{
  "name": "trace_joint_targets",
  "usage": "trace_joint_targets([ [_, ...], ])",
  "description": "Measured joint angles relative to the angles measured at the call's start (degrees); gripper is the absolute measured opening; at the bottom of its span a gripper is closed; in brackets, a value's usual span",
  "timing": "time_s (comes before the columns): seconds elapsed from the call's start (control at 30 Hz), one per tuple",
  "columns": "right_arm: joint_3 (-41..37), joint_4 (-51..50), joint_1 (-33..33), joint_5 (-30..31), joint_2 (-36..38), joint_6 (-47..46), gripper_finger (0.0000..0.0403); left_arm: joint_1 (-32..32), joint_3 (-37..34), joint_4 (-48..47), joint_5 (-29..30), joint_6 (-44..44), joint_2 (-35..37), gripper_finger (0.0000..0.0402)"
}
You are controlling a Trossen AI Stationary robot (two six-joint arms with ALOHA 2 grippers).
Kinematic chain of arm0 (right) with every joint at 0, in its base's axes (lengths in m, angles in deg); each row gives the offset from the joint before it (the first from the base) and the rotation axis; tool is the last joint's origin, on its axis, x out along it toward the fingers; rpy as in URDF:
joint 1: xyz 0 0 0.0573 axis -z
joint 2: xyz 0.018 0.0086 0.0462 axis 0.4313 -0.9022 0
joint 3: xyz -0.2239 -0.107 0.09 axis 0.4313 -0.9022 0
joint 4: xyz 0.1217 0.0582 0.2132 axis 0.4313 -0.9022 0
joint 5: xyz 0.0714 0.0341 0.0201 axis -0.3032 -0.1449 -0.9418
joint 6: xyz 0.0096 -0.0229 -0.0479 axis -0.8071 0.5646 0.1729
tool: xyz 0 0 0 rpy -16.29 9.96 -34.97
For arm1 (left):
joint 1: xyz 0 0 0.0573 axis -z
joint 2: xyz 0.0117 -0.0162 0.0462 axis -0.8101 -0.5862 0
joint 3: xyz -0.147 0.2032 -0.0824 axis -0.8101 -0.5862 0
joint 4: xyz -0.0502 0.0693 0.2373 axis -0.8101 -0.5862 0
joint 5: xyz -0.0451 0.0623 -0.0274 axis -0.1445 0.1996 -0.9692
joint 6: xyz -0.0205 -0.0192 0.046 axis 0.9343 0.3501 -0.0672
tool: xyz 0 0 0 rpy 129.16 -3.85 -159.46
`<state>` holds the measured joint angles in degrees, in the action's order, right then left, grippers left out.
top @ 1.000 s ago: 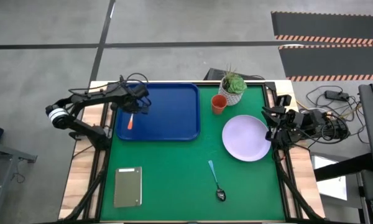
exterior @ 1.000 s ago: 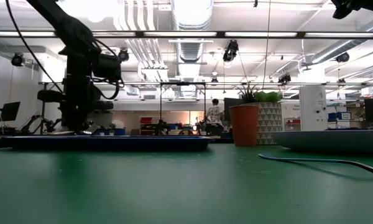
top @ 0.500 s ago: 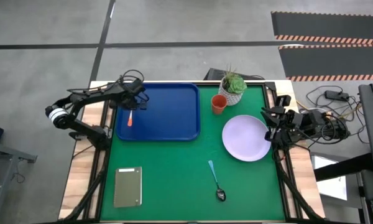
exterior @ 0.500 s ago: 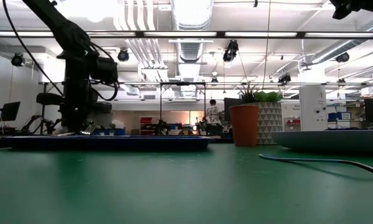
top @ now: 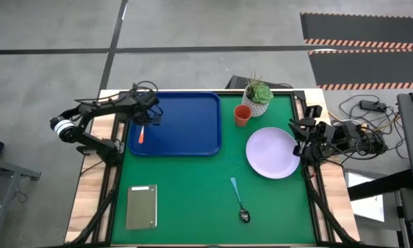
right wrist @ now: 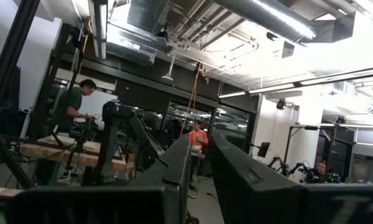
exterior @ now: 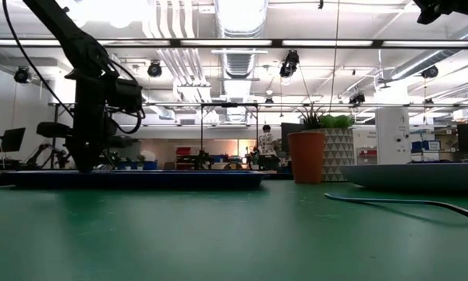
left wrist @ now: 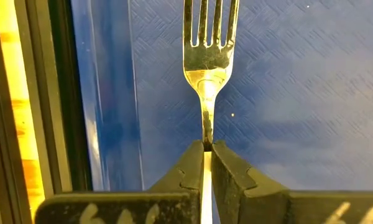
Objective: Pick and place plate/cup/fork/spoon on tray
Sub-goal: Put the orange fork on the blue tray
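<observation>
Green table (top: 193, 186) on grey concrete floor, striped mats at 1 o'clock off the table; high view: tray (top: 186, 120) at 11 o'clock of the mat, its far edge near the table's far edge; open green from centre toward 6 o'clock; grey-green slab (top: 141, 206) at 7; spoon (top: 238, 200) at 5, long axis near 12–6, bowl toward 6; plate (top: 272, 152) at 3, cup (top: 242, 114) and potted plant (top: 258, 94) at 1; left gripper (top: 144, 121) over the tray's left rim zone, fork (top: 142, 133) handle running toward 6; right gripper (top: 296, 136) parked at plate's right edge, can't tell its finger state.

Low view: left arm (exterior: 90, 101) comes down onto the tray's left end; cup and plant pot side by side right of centre; lab room behind, ceiling ducts, a person far off.

Left wrist view: fingers (left wrist: 233, 177) pinched on the fork neck, tines pointing away over tray floor, rim just beside.

Right wrist view: room only, people at benches.
</observation>
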<state>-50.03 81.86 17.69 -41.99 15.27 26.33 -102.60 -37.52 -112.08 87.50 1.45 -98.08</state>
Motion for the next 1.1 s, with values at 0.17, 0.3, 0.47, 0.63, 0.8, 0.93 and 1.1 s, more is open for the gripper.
trace_joint_targets([
  [0.17, 0.0, 0.0, 0.0, 0.0, 0.0, 0.0, 0.0052, -0.1, -0.3, 0.0, 0.0, -0.1, 0.0, 0.0001],
  [0.3, 0.0, 0.0, 0.0, 0.0, 0.0, 0.0, 0.0052, -0.3, -0.8, 0.0, -0.1, 0.0, 0.0, 0.0001],
  [0.47, 0.0, -0.1, 0.0, 0.0, 0.0, 0.0, 0.0052, -0.3, -1.6, 0.1, 0.0, 0.1, 0.0, 0.0001],
  [0.63, 0.0, -0.1, 0.0, 0.0, 0.0, 0.0, 0.0052, -0.5, -2.3, 0.4, -1.1, 0.2, 0.1, 0.0001],
  [0.8, 0.0, -0.1, 0.0, 0.0, 0.0, 0.0, 0.0052, -0.7, -2.5, 0.4, -2.4, 0.2, 0.1, 0.0001],
  [0.93, 0.0, -0.1, 0.0, 0.0, 0.0, 0.0, 0.0052, -0.7, -2.6, 0.9, -2.5, 0.2, 0.1, 0.0001],
  [1.1, 0.0, -0.1, 0.0, 0.0, 0.0, 0.0, 0.0052, -1.0, -2.6, 1.3, -3.0, 0.5, 0.2, 0.0001],
])
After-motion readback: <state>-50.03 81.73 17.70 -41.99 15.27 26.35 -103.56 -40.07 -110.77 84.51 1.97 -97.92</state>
